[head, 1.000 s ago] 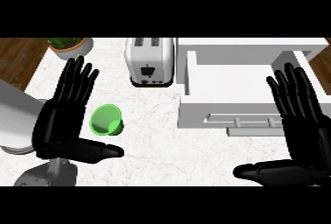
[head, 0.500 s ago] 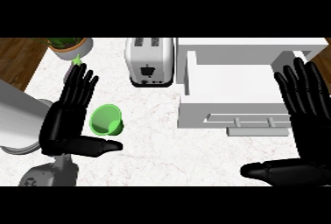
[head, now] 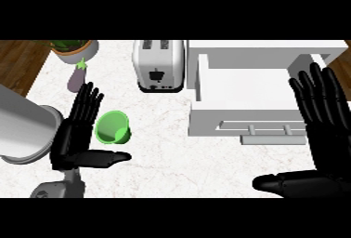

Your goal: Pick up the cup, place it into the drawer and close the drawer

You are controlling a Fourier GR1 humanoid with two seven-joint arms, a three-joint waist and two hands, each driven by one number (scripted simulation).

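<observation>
The step in hand looks like the grasp: the left hand (head: 77, 135), fingers straight and thumb spread, sits just beside the cup (head: 113, 127), so it should curl around the rim side. The cup is green, standing upright on the counter (head: 165, 153) (left of the open drawer (head: 240, 93)). The right hand (head: 319, 121) is spread too.
</observation>
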